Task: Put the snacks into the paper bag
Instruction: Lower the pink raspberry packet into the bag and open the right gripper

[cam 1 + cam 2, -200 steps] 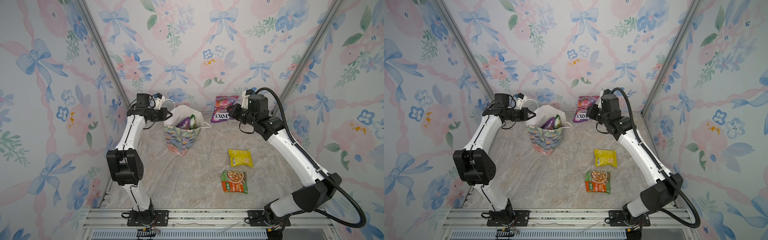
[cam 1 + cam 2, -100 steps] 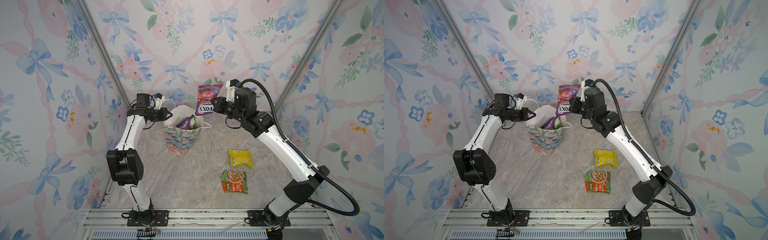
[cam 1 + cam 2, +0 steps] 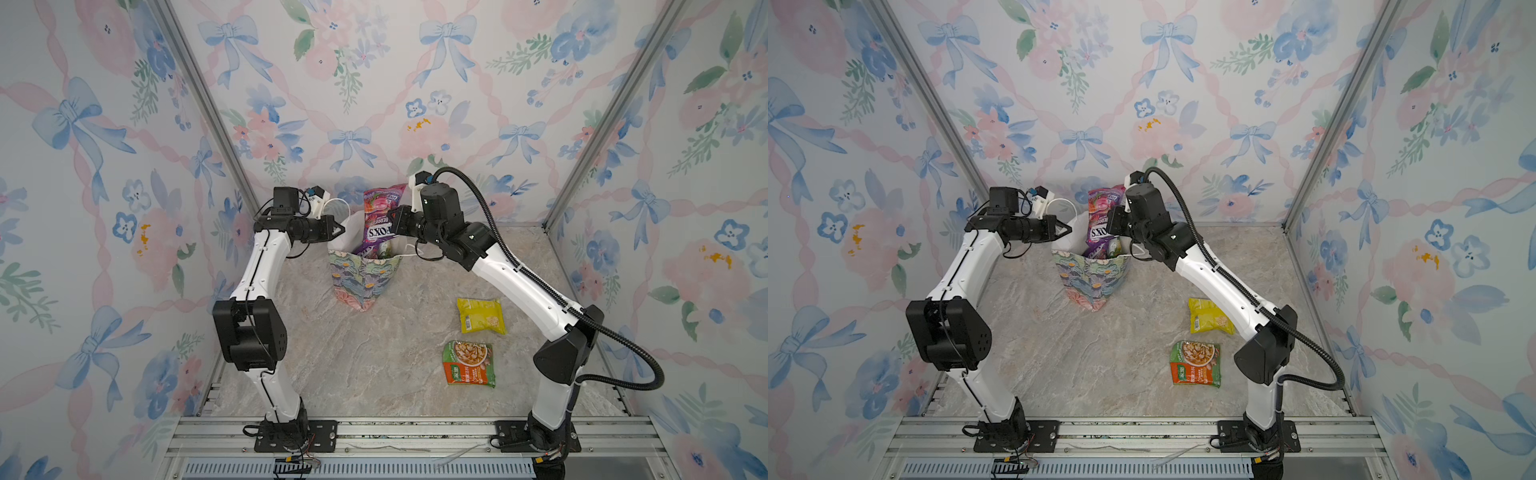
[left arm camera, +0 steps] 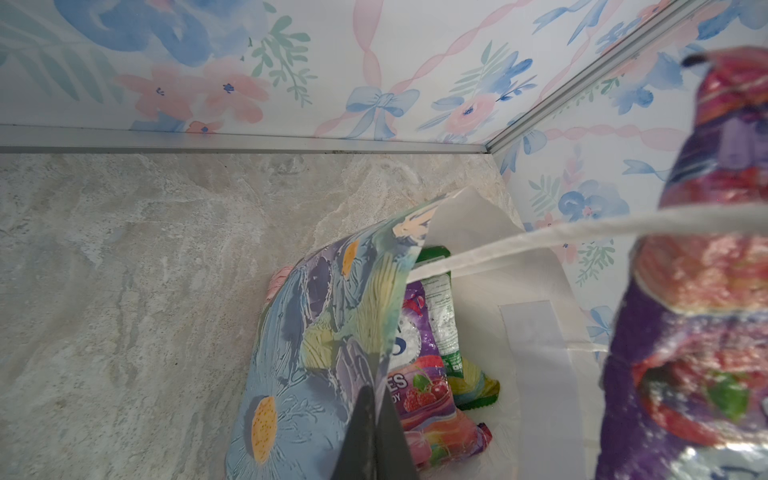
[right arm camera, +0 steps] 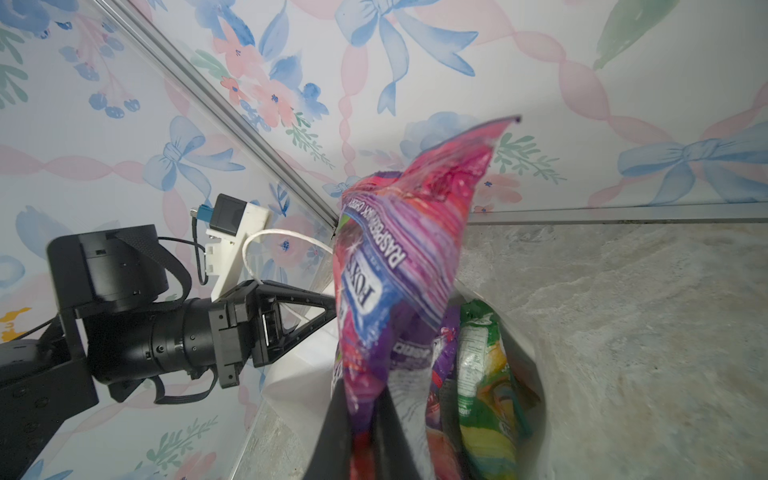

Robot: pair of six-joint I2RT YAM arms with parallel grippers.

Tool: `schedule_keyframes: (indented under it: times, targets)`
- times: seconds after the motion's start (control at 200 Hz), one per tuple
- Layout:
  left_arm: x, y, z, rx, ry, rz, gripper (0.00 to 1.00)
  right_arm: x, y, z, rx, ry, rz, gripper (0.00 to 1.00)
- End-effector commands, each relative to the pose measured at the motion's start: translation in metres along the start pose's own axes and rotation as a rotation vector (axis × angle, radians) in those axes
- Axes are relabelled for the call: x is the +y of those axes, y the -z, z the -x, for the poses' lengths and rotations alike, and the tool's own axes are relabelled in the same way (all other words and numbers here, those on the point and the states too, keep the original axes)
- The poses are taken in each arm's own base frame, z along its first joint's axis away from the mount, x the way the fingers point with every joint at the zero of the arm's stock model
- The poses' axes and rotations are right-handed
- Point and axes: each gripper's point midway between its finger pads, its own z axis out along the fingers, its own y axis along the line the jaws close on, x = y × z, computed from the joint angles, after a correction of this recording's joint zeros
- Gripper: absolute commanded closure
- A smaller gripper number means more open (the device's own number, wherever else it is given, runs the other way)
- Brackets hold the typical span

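Closed on the rim of the floral paper bag (image 4: 332, 332), the left gripper (image 4: 372, 415) shows as dark jaws above the marbled table (image 4: 124, 270). A purple candy packet (image 4: 419, 399) and a green pouch (image 4: 444, 316) lie in the white interior. A white cord handle (image 4: 540, 239) stretches across the mouth, and a blurred purple-and-pink packet (image 4: 698, 332) looms close to the lens.

Pale wallpaper printed with blue bows, twisted pink ribbons and pink-and-blue flowers (image 3: 374, 83) covers the back and both side walls. Slim silver aluminium posts (image 3: 204, 104) run up the two back corners. The floor is a grey-beige marbled stone-look slab (image 3: 374, 365), edged in front by slotted aluminium rails (image 3: 415, 432). The light is soft and even.
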Motion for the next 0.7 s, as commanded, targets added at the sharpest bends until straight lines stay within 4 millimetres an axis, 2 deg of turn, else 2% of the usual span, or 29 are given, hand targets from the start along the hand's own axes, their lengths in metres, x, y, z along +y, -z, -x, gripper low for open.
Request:
schedule_keyframes:
  times: [0.0,0.49,0.695]
  targets:
    - [-0.007,0.011,0.003,-0.018,-0.017,-0.008,1.0,0.028,0.006,0.016,-0.066,-0.039,0.087,1.0]
    - [-0.008,0.012,0.004,-0.021,-0.017,-0.011,1.0,0.013,-0.01,-0.008,-0.034,-0.073,0.054,1.0]
    - [-0.008,0.012,0.004,-0.022,-0.019,-0.01,1.0,0.014,-0.022,-0.018,-0.005,-0.108,0.072,1.0]
